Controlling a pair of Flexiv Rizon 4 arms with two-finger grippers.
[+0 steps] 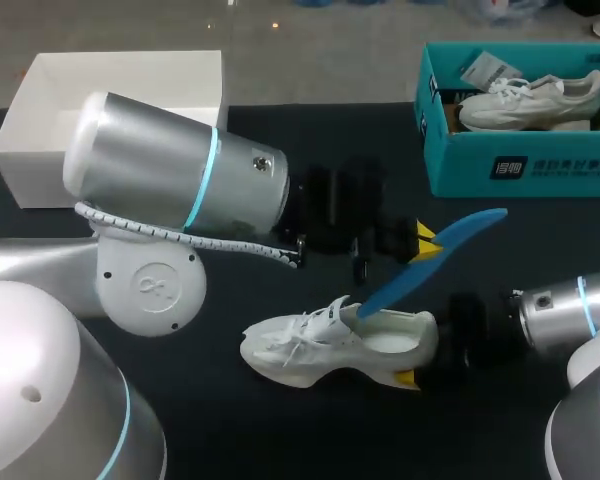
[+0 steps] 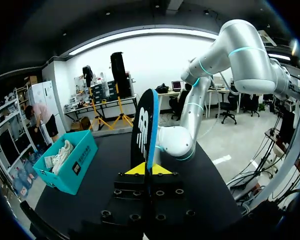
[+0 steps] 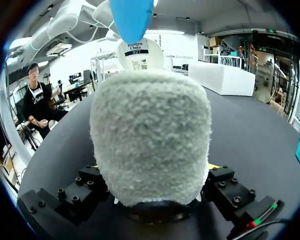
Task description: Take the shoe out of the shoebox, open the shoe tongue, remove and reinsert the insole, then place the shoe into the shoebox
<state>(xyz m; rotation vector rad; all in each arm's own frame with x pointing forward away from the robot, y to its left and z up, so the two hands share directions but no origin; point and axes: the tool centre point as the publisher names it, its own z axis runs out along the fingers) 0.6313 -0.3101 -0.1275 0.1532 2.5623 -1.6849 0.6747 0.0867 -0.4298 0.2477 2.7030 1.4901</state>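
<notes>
The left end effector [image 1: 427,241] is pinched shut on the blue insole [image 1: 450,235], gripping its two faces partway along its length. One end of the insole rises past the fingers. The other end slants down from them to hang above the white shoe [image 1: 310,345]. The right end effector [image 1: 423,352] is closed on the shoe's fuzzy heel, one finger on either side. It holds the shoe on its sole on the table [image 1: 220,420], toe pointing away from it. The teal shoebox [image 1: 520,165] stands well apart, beyond the raised end of the insole.

One moment cannot show whether the insole is leaving or entering, but the same care likely applies either way. The travel should follow the insole's own slant, with its face level with the footbed, so the edge does not snag the collar or the tongue and laces just ahead of its lower end. The right clamp needs to be firm enough that the shoe neither lifts nor tips. If the insole is going in, the left fingers will probably meet the collar before it seats, so a regrip nearer the raised end seems wise.
</notes>
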